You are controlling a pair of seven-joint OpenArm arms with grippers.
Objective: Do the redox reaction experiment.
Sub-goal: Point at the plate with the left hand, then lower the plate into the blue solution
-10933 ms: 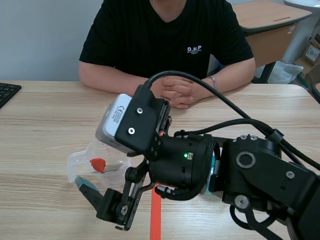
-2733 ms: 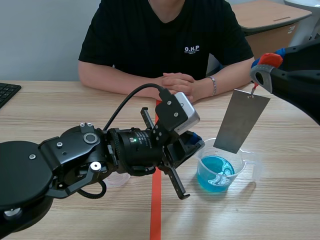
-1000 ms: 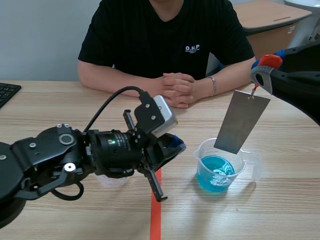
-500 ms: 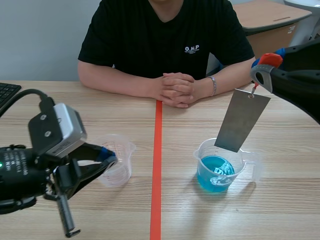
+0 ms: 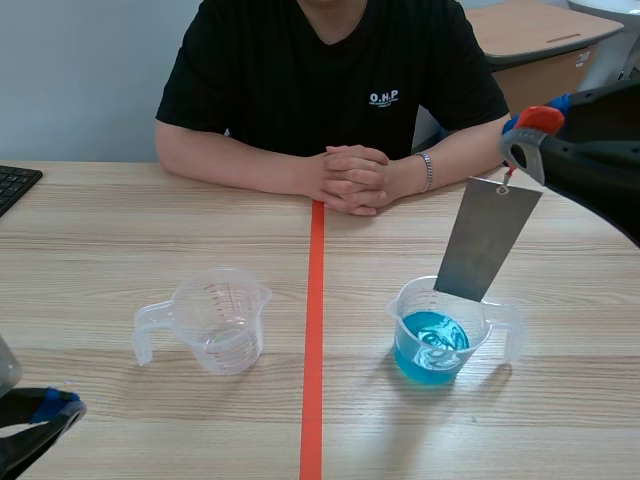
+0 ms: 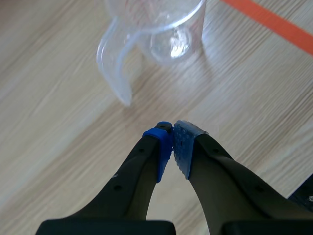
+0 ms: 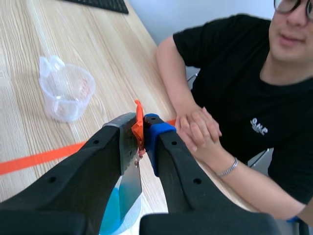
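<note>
While my right gripper is clamped on the orange-red tab at the top of the metal plate, the plate hangs below the jaws on its long axis. That axis is tilted off vertical, with the upper end toward my right arm and the lower end over the beaker.

The lower edge sits at about the level of the beaker's mouth. It appears to be above the blue solution, not in it. In my judgement the coming move is a straight descent along the plate's own axis, and the right arm is the only one placed for it.

The plate is a flat grey rectangle with a dull, even finish and a small hole at the top.

My left gripper has its pads together on nothing. It is low over the table, near the handle of the empty measuring cup and well apart from the beaker.
</note>
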